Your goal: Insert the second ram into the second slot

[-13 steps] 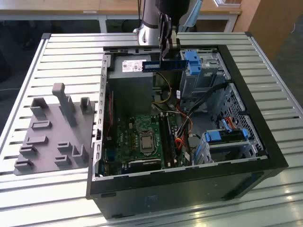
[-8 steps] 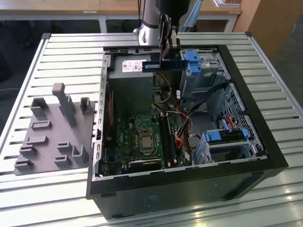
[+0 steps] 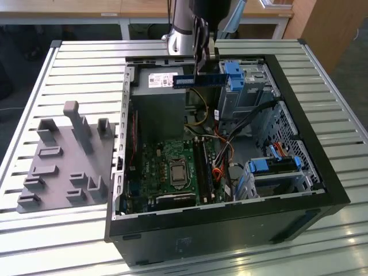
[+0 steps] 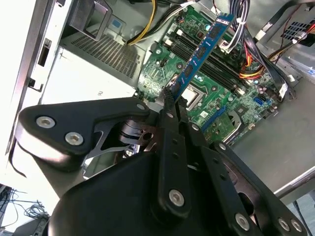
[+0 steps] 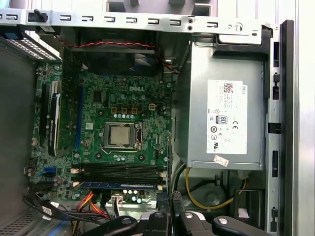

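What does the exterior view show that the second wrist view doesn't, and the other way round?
Exterior view: the slatted table, the grey fixture block at the exterior view's left, and the black case's outer walls. Second wrist view: the bolted black linkage of the tool up close. Both: the tool shut on the second ram, and the green motherboard.

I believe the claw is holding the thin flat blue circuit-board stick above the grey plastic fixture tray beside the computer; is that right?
Not quite. The claw holds the thin flat blue circuit-board stick above the open black metal computer case, not above the grey plastic fixture tray, as the exterior view shows.
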You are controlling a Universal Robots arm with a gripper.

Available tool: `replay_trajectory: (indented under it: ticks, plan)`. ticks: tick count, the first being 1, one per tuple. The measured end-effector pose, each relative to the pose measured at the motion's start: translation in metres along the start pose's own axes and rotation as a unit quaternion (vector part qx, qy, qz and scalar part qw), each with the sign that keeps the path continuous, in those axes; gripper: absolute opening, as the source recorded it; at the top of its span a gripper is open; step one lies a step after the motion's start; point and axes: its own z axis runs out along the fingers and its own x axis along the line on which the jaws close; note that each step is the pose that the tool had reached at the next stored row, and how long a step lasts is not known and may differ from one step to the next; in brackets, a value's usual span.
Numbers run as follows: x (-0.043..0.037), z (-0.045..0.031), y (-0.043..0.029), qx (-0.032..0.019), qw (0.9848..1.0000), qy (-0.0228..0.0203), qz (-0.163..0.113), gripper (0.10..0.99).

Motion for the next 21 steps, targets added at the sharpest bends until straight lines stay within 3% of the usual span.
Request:
replay_trajectory:
  ticks: [16,21]
  plan:
    - [0.0104,-0.0001,0.0003,0.0,1.0,0.0,0.0,0.137]
    - [0.0107,-0.0001,0.0003,0.0002,0.9999,-0.0004,0.014,0.137]
